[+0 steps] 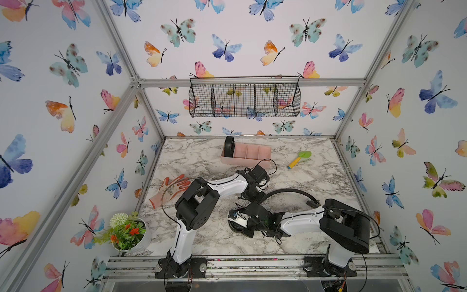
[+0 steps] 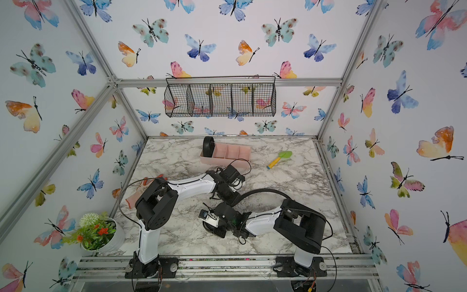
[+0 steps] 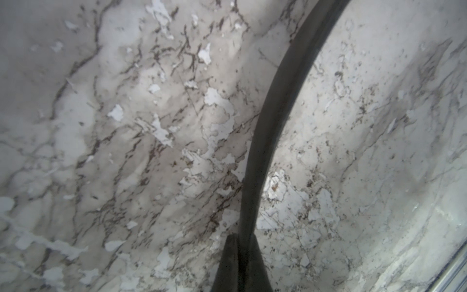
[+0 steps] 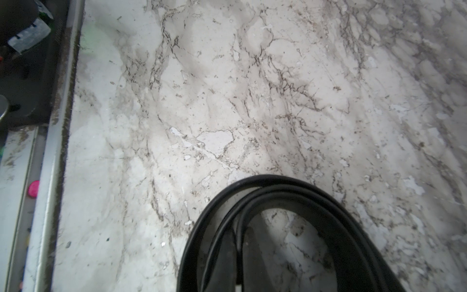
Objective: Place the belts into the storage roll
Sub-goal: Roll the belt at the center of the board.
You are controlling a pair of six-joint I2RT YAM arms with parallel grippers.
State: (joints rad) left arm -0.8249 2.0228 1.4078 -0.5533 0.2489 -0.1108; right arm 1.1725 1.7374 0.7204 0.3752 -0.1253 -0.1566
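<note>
One black belt is rolled up and stands on edge (image 1: 229,146) in the left end compartment of the pink storage roll (image 1: 255,161) at the back of the table. A second belt (image 1: 290,191) arcs across the marble, its buckle end (image 1: 312,203) lying to the right. My left gripper (image 3: 243,240) is shut on this strap (image 3: 278,101), low over the table's middle (image 1: 250,199). My right gripper (image 4: 240,235) is shut on the belt's inner end, with coiled loops (image 4: 278,192) wrapped around its fingers, just in front of the left gripper (image 1: 236,225).
An orange glove (image 1: 169,189) lies at the left, partly under the left arm. A potted plant (image 1: 129,232) stands at the front left. A green and yellow toy shovel (image 1: 299,159) lies right of the tray. A black wire basket (image 1: 243,99) hangs on the back wall.
</note>
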